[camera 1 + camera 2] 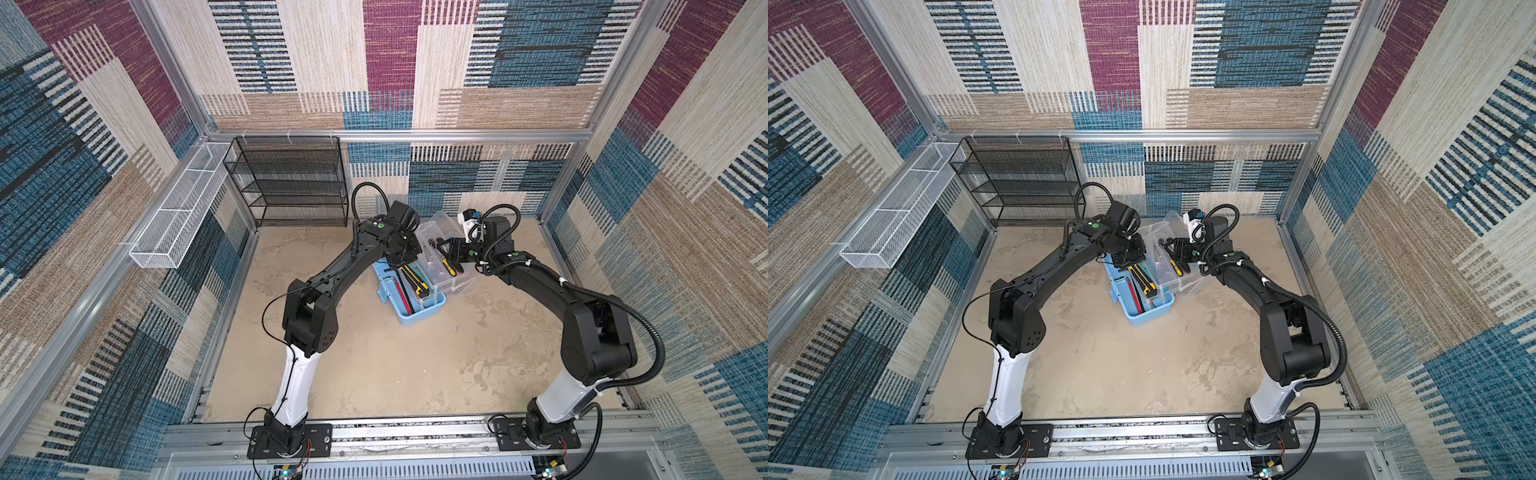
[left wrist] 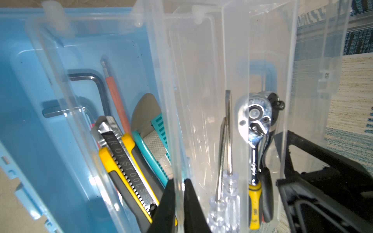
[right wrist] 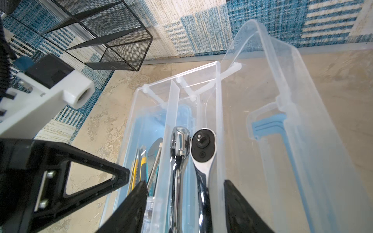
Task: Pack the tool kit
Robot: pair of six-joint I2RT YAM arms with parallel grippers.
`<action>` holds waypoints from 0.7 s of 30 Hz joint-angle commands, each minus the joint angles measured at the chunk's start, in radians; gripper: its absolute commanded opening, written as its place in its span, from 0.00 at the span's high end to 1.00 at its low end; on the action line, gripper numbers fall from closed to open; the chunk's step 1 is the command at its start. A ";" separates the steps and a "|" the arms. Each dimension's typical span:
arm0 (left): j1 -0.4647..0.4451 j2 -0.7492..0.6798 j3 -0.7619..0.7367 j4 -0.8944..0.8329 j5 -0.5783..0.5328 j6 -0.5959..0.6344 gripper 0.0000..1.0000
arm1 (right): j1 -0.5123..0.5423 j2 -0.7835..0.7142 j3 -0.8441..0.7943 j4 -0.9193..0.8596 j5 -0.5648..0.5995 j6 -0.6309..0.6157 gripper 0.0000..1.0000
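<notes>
Find light blue toolbox (image 1: 419, 312) open on the tabletop (image 1: 374, 374), toward the back, between the two arms in both top views. See clear lid (image 3: 302, 100) swung back, blue handle (image 3: 268, 129) showing through it. Note clear tray (image 2: 197, 80) standing higher than the box bottom, on the lid side. Record left gripper (image 2: 178, 181) with jaws closed tight on one thin tray wall, a black finger (image 2: 163, 205) on either face of it. Record right gripper (image 3: 184, 182) with jaws spread wide, astride the tray end at the ratchet compartment; cannot tell any contact with the walls. Count two chrome ratchets (image 3: 179, 141) side by side in that compartment, two clear-handled screwdrivers (image 2: 228, 141) in the neighbouring one. Log in the box bottom: yellow-black utility knife (image 2: 125, 161), teal tool with a broad grey blade beside it, black hex key (image 2: 94, 80), red-sleeved shaft (image 2: 115, 92) just beside the key. See black wire-mesh rack (image 1: 291, 183) against the back wall and white mesh basket (image 1: 174, 216) on the left wall, both well apart from the box.
</notes>
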 commanded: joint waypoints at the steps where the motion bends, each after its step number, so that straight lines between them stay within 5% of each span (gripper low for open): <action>1: 0.001 0.007 -0.016 -0.125 0.004 0.020 0.91 | 0.007 -0.004 0.012 0.001 -0.038 -0.012 0.36; 21: 0.016 -0.040 -0.113 -0.132 -0.018 0.001 0.97 | 0.007 -0.048 0.078 -0.060 0.011 -0.065 0.28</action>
